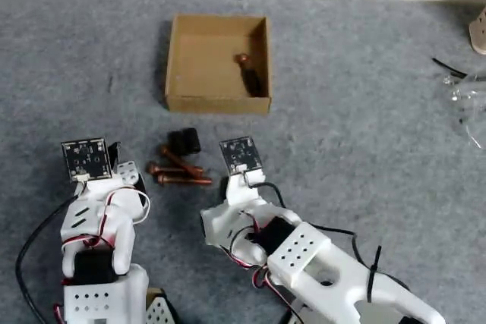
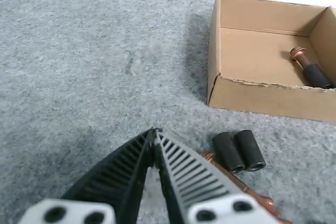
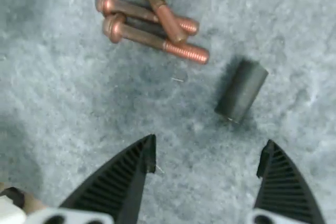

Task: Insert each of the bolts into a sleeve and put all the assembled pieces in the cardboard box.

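Three loose bolts (image 3: 149, 39) are piled just outside the cardboard box (image 1: 217, 102), on its arm-facing side, with a lone sleeve (image 3: 241, 90) beside them. The right gripper (image 3: 210, 145) is spread wide over that sleeve; the left gripper (image 2: 156, 136) is pressed closed. The sleeve is judged light, rigid and roll-prone: best pinched mid-length.

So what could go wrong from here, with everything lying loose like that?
The three bolts lie crossed and touching, so gripping one may drag the others. The lone sleeve lies on its side, off-centre ahead of the open right gripper; closing could nudge it and roll it away.
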You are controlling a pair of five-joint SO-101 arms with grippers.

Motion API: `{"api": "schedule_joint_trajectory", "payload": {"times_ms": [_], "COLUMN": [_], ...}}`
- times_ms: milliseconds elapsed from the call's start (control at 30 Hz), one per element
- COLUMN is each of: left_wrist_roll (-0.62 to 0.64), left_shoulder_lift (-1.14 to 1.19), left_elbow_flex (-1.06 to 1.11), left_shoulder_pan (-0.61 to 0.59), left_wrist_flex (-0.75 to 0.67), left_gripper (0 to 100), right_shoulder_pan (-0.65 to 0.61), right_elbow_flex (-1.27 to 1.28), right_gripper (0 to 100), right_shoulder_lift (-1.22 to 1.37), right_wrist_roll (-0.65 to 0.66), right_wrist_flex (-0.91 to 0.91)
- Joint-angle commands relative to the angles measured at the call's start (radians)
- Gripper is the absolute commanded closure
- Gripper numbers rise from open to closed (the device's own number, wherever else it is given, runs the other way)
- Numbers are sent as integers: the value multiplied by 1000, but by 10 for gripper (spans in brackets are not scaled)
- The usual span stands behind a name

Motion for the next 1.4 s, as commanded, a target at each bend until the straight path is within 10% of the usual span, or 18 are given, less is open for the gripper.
{"api": "schedule_joint_trajectory", "payload": {"times_ms": [0,333,1367], "left_wrist_roll": [-5,-5,-5], "left_shoulder_lift": [-8,-8,-8], "left_elbow_flex": [-8,-1,-4], "left_shoulder_pan": [-1,-1,-1], "left_wrist_flex": [-21,-23,-23], "left_gripper": [992,992,992], "right_shoulder_pan": [45,64,171], "right_elbow_flex": [-74,-357,-418], "right_gripper": [709,709,709], "right_shoulder_lift": [13,458,604], "right_wrist_roll": [-14,-14,-15], "right_wrist_flex": [-24,81,-7]}}
